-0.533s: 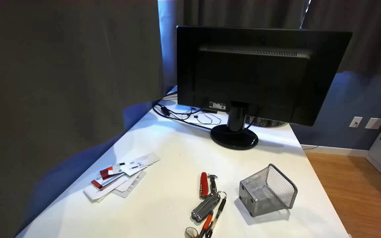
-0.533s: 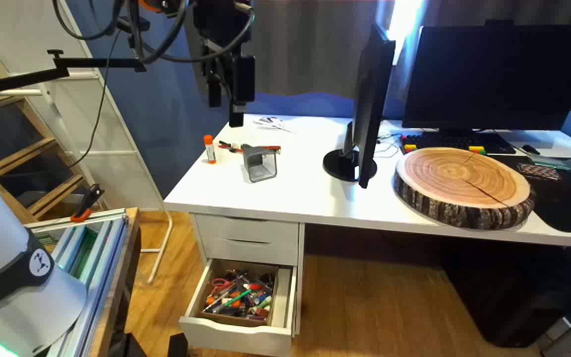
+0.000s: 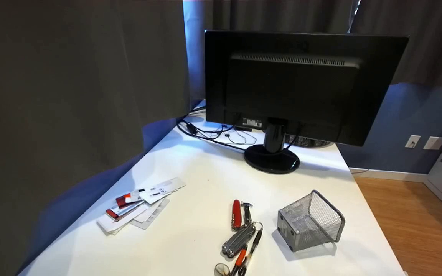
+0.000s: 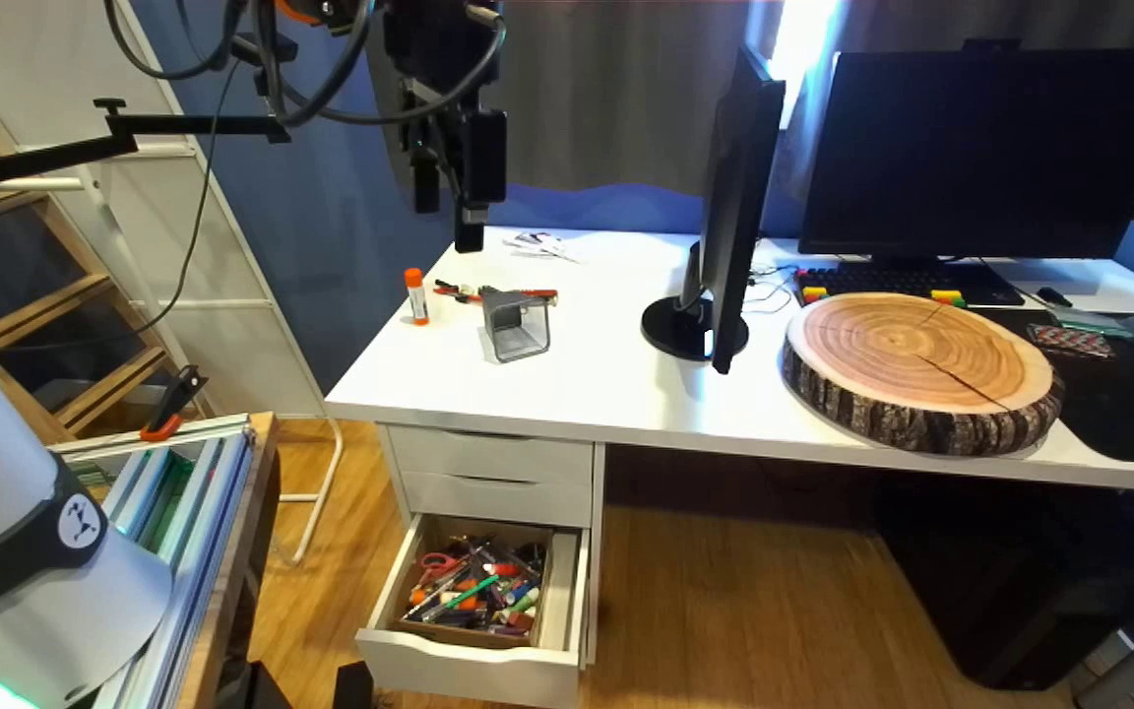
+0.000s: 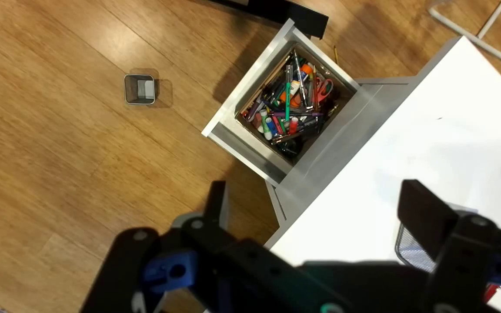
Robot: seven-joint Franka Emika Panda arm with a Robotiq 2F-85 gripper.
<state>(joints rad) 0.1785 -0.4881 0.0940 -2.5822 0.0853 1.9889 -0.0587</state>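
- The black two-fingered gripper [image 5: 313, 187] is hanging in the air, higher than the white flat-topped desk [image 3: 190, 230], its fingers [image 5: 422, 213] spreading wide and holding nothing
- The silver-grey, square-sided wire-mesh cup [image 3: 309, 224] is lying on its side on the desk, below the gripper and well apart, one finger partly hiding it in the wrist view
- The long red pocket knife [image 3: 236, 214], the silver folding multitool [image 3: 238, 240] and the slim black-and-clear pen [image 3: 253, 245] are lying close together near the wire-mesh cup
- The orange-capped white glue stick [image 4: 416, 298] is standing upright, also near it
- The black flat-screen monitor [image 3: 294, 88] is standing on the desk
- The white drawer [image 4: 473, 668] under the desk is standing open, its brown open-topped box [image 4: 469, 637] holding jumbled pens [image 5: 288, 100], markers [image 5: 271, 126] and red-handled scissors [image 5: 323, 91]
- The small grey square-mouthed container [image 5: 131, 89] is standing on the brown plank floor [image 5: 81, 182]
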